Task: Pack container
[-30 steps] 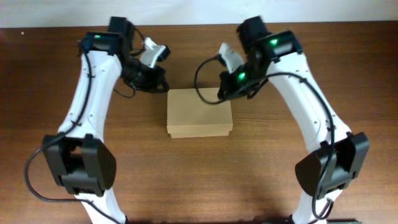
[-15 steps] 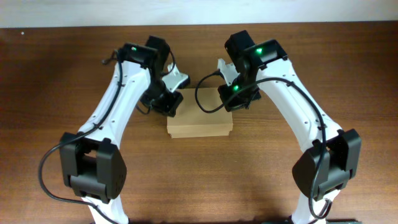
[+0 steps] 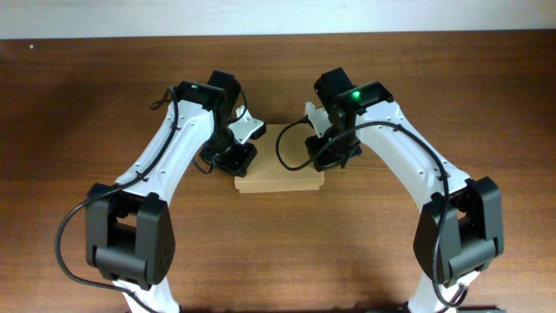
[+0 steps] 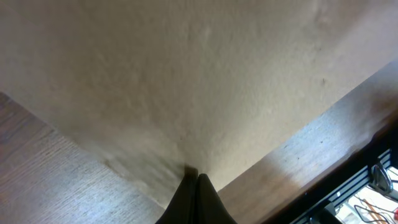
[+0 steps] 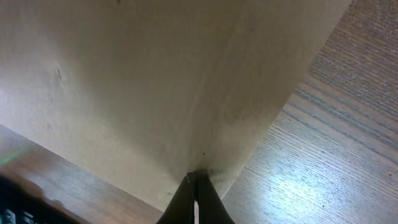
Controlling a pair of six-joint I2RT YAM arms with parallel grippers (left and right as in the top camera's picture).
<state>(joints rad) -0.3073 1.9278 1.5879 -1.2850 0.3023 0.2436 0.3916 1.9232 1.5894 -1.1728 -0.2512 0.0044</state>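
The container (image 3: 282, 174) is a plain tan cardboard box with its flap lid down, lying at the table's middle. My left gripper (image 3: 244, 155) is shut and empty, its tip pressing on the box's left top edge; in the left wrist view the closed fingers (image 4: 192, 177) touch the cardboard (image 4: 186, 81). My right gripper (image 3: 323, 155) is shut and empty, its tip on the box's right top edge; in the right wrist view the closed fingers (image 5: 194, 178) touch the lid (image 5: 155, 74).
The brown wooden table (image 3: 78, 104) stretches around the box. A pale wall strip (image 3: 278, 17) runs along the far edge. Both arm bases stand at the near edge.
Both grippers moved down and toward the near side onto the box's top, the left onto the left edge, the right onto the right edge. The box stayed in place.
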